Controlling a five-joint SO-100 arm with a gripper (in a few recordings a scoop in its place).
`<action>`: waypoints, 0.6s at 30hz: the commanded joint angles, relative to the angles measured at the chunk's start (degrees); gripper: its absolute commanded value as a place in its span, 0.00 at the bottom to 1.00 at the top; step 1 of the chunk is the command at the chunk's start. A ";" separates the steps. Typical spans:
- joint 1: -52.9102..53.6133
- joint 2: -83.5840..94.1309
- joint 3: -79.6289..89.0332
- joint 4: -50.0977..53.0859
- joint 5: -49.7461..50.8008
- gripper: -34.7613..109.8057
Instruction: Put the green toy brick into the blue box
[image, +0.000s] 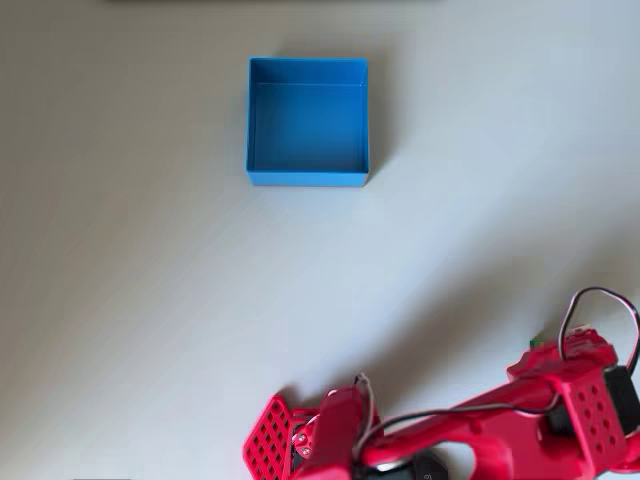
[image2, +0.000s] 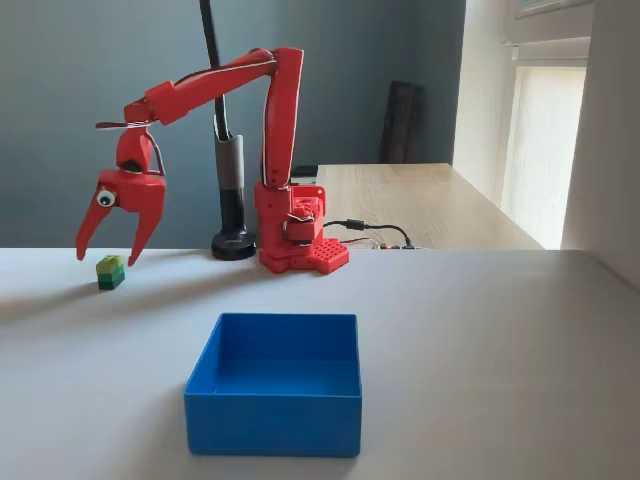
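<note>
In the fixed view the red arm's pincer (image2: 106, 252) is seen at the left of the frame, held above the tabletop (image2: 480, 340) with its two pointed fingers spread wide apart and pointing down, and nothing is held between them. The green toy brick (image2: 111, 271) is seen resting on the tabletop just below and slightly right of the midpoint between the fingertips, nearer the right-hand finger, with no contact that can be made out. The blue box (image2: 272, 420) is placed well apart from the brick, in the lower middle of that frame, and is seen empty; in the overhead view the blue box (image: 307, 178) lies in the upper middle of the frame while the arm is seen along the bottom edge. The step in hand is judged to be the descent onto the brick, the task being barely begun. For this to be done well, the pincer should be shifted a little so that the brick is centred between the fingers, lowered until the tips straddle the brick's sides close to the tabletop, and only then closed, since an off-centre approach could let one finger nudge the small, light brick away. A lift clear of the box's low wall would be needed afterwards. No brand, label or readable writing can be made out on any of these things
</note>
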 joint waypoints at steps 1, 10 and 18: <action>0.88 0.53 -0.88 0.26 -0.53 0.38; 0.62 0.53 1.76 -0.09 0.09 0.33; 0.44 0.53 3.16 -1.76 0.44 0.29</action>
